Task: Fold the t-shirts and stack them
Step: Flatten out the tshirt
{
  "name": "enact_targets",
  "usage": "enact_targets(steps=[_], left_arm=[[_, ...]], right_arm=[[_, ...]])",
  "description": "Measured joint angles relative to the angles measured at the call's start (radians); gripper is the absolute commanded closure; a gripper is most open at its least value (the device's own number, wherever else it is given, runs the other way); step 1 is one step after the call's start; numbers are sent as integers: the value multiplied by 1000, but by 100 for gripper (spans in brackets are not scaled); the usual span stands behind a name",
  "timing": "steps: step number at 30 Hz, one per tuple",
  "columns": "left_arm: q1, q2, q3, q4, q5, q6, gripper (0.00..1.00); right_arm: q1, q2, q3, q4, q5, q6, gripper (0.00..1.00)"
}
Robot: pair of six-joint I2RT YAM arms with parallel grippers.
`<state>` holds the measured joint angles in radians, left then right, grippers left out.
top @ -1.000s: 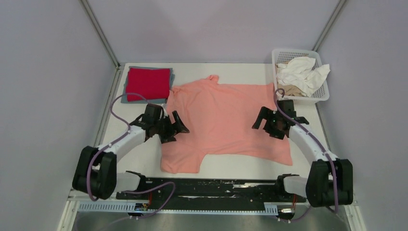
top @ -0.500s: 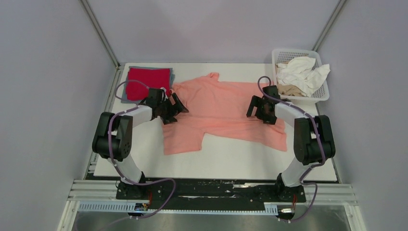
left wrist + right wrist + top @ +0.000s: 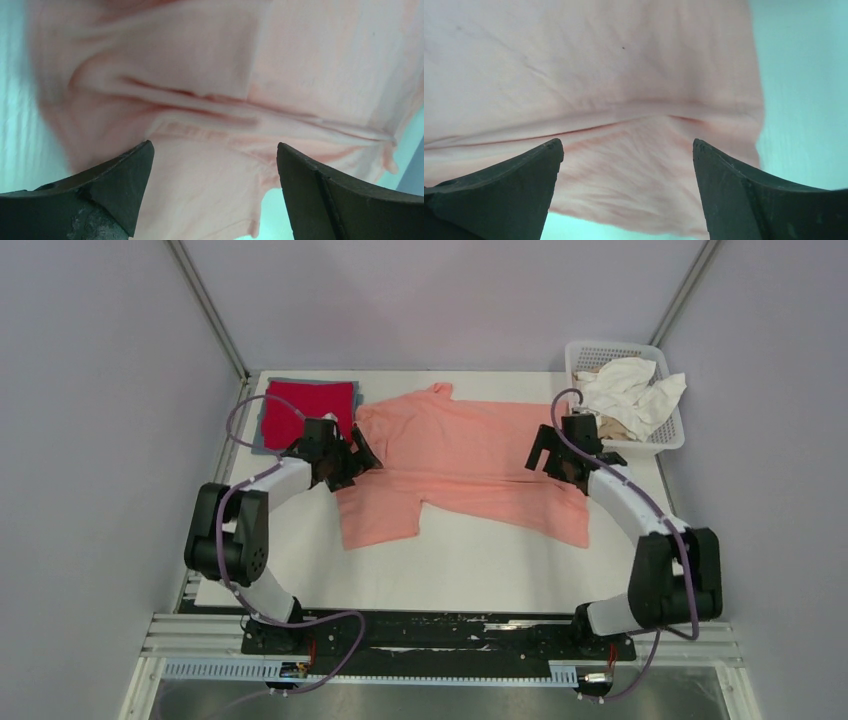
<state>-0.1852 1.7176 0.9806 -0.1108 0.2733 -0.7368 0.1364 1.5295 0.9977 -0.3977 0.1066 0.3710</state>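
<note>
Top external: salmon-pink t-shirt [image 3: 470,465] flat, unfolded, bench [image 3: 480,570] centre; red t-shirt [image 3: 308,410] folded on grey-blue t-shirt [image 3: 258,443], 10 o'clock; more shirts [image 3: 625,390] in basket [image 3: 660,443], 2 o'clock. Left, right jaws released, empty.

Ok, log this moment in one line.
left gripper open over salmon-pink t-shirt | right gripper open over same shirt | red t-shirt folded, far-left

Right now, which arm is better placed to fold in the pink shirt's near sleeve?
Left. The left gripper, open, is just beside that sleeve; the right gripper, also open, is over the pink shirt's opposite end, near the basket.
</note>
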Motion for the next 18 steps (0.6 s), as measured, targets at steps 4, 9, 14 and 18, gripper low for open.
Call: enact_targets(steps=[4,9,14,18], left_arm=[[-71,-208,-91,-108,-162,17,0],[-227,-473,-220,-257,-337,5,0],[-249,-634,-408,-361,-397,-8,6],[-256,-635,-439,-420,-411,-9,18]], right_arm=[[0,-250,-106,-2,77,50,0],[-11,-436,-232,-17,145,119,0],[-17,-508,-306,-68,183,164,0],[-17,-512,-311,-92,199,178,0]])
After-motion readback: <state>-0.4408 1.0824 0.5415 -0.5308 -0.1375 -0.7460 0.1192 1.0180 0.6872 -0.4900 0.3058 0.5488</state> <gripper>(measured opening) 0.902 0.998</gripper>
